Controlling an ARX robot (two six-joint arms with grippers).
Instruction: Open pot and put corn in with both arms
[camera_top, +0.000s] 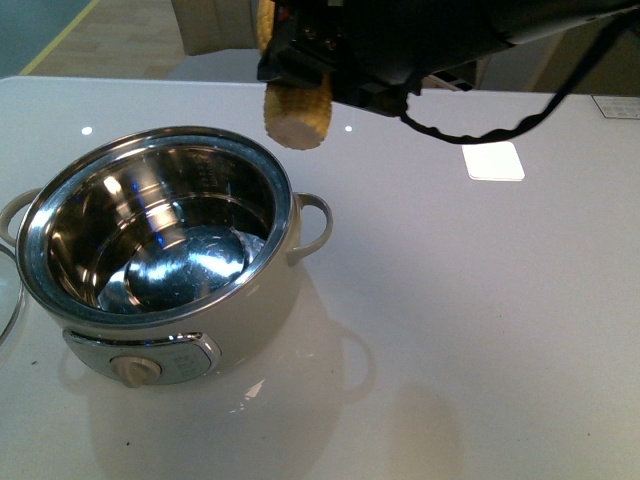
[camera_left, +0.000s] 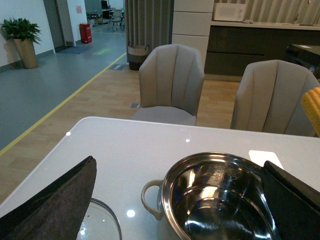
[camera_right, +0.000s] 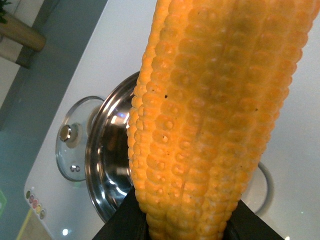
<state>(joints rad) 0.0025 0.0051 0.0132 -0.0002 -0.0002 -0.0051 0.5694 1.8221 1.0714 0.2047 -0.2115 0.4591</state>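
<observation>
The cream-white pot (camera_top: 160, 250) stands open on the left of the table, its steel bowl empty and its beige dial (camera_top: 135, 370) facing me. My right gripper (camera_top: 300, 72) is shut on the yellow corn (camera_top: 298, 112) and holds it upright in the air just behind the pot's far right rim. In the right wrist view the corn (camera_right: 210, 115) fills the frame between the black fingers (camera_right: 122, 222), with the pot (camera_right: 107, 165) below. My left gripper (camera_left: 178, 162) is open and empty, on the near side of the pot. It is out of the front view.
The glass lid (camera_left: 100, 220) lies flat on the table to the left of the pot, and it also shows in the right wrist view (camera_right: 75, 140). A white card (camera_top: 493, 160) lies at the back right. Two grey chairs (camera_left: 172, 80) stand beyond the table's far edge.
</observation>
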